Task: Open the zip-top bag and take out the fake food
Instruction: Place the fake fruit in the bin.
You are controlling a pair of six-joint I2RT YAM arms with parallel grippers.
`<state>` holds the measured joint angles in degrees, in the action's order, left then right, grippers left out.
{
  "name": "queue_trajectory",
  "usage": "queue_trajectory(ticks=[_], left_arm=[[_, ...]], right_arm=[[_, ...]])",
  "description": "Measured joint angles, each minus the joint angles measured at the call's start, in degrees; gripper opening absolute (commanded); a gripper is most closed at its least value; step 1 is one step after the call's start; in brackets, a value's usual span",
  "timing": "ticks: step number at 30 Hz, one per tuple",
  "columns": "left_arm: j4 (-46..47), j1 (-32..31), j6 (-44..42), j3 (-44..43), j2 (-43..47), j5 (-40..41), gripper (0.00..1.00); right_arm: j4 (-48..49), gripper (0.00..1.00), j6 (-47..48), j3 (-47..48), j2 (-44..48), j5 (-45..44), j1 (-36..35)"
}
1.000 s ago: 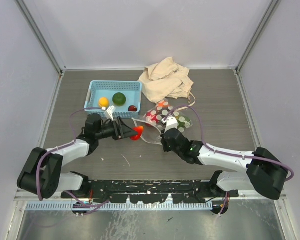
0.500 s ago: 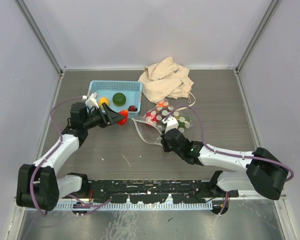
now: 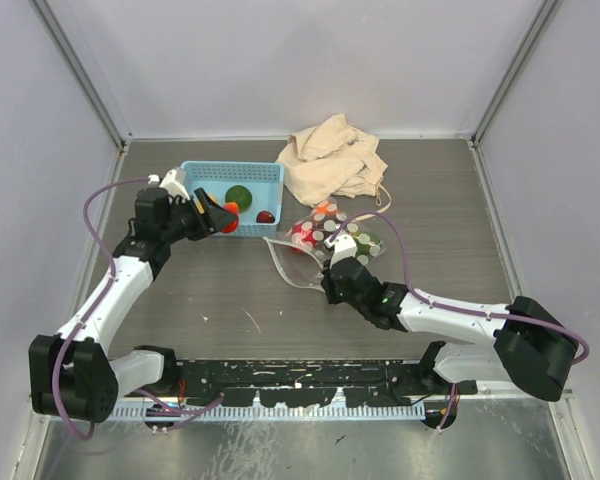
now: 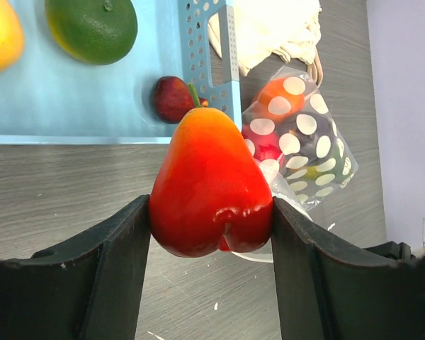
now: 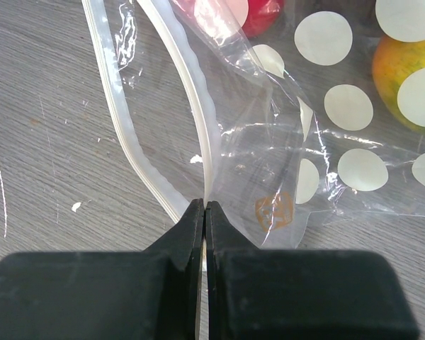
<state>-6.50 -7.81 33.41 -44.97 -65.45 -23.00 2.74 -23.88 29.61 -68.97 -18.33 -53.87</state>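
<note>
Zip-top bag [image 3: 332,240] lies mid tabletop [image 3: 230,295], its opened rim pinched by the right fingers [image 5: 189,230]; left fingers [image 4: 117,262] clamp a red fake fruit [image 4: 211,184] beside the ten-o'clock blue basket [image 3: 232,166], release probably next.

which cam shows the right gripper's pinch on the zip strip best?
Right wrist: the right gripper is shut on the zip-top bag's zip strip, close up. Top external shows it small, grip unclear. Left wrist shows the held red fruit, with the bag's dotted body behind it.

Table [image 3: 230,295]: basket [image 3: 230,166], cloth bag [image 3: 330,160], zip-top bag [image 3: 305,236]
</note>
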Motion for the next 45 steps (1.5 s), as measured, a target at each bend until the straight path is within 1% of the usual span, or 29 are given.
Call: queue_trajectory(ticks=[17, 28, 35, 37, 39, 40, 43, 44, 45], left_arm=[[-3.0, 0.0, 0.2, -6.6, -7.1, 6.2, 0.27], [-6.0, 0.0, 0.7, -12.2, -14.1, 11.5, 0.27], [-6.5, 0.0, 1.2, -16.1, -19.0, 16.3, 0.29], [-6.7, -0.1, 1.5, -17.6, -21.2, 17.4, 0.33], [-7.1, -0.2, 1.6, -19.2, -23.3, 18.5, 0.41], [-7.7, -0.3, 1.6, -20.1, -24.4, 19.1, 0.49], [-8.8, -0.5, 1.5, -22.8, -27.1, 21.4, 0.67], [-9.0, -0.6, 1.4, -23.6, -27.8, 22.2, 0.76], [-9.1, -0.7, 1.3, -24.3, -28.4, 23.1, 0.82]], right_arm=[[0.3, 0.01, 0.0, -0.3, 0.0, 0.2, 0.0], [0.3, 0.01, 0.0, -0.3, 0.0, 0.3, 0.0], [0.3, 0.01, 0.0, -0.3, 0.0, 0.4, 0.0], [0.4, 0.01, 0.0, -0.3, 0.0, 0.5, 0.0], [0.5, 0.01, 0.0, -0.3, 0.0, 0.5, 0.0], [0.5, 0.02, 0.0, -0.3, 0.0, 0.5, 0.0], [0.7, 0.01, 0.0, -0.3, 0.0, 0.5, 0.0], [0.7, 0.01, 0.0, -0.4, 0.0, 0.5, 0.0], [0.7, 0.01, 0.0, -0.4, 0.0, 0.5, 0.1]])
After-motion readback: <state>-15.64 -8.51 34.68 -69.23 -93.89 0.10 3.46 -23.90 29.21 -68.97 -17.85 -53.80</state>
